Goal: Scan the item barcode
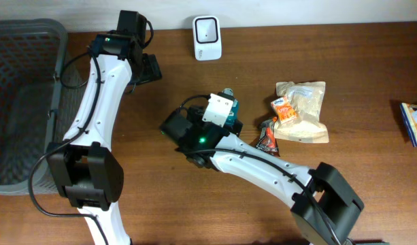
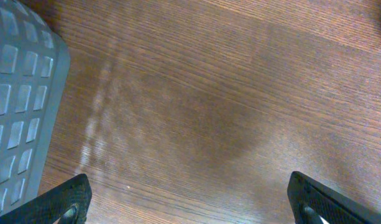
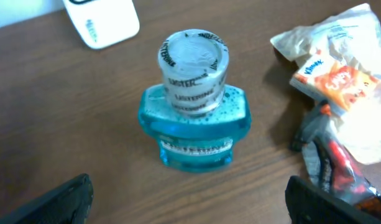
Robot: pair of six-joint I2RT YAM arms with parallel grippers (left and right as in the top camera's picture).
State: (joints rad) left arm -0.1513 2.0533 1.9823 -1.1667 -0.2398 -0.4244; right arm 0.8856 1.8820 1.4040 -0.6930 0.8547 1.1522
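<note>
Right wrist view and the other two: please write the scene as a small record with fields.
bottle: blue, capped, upright on table
scanner: white, beyond bottle
right fingers: open, bottle ahead, not touched
left fingers: open, over bare wood beside basket
packets: lying to one side of bottle, opposite the basket
scan: not yet done

Your overhead camera looks straight down on much of the table point(image 1: 181, 211). Your left wrist camera sits close over bare wood, facing down, with the basket point(image 2: 16, 93) corner at its left edge. Your right wrist camera looks steeply down from near the mouthwash bottle point(image 3: 194, 124) and scanner point(image 3: 103, 22); overhead shares all three.
</note>
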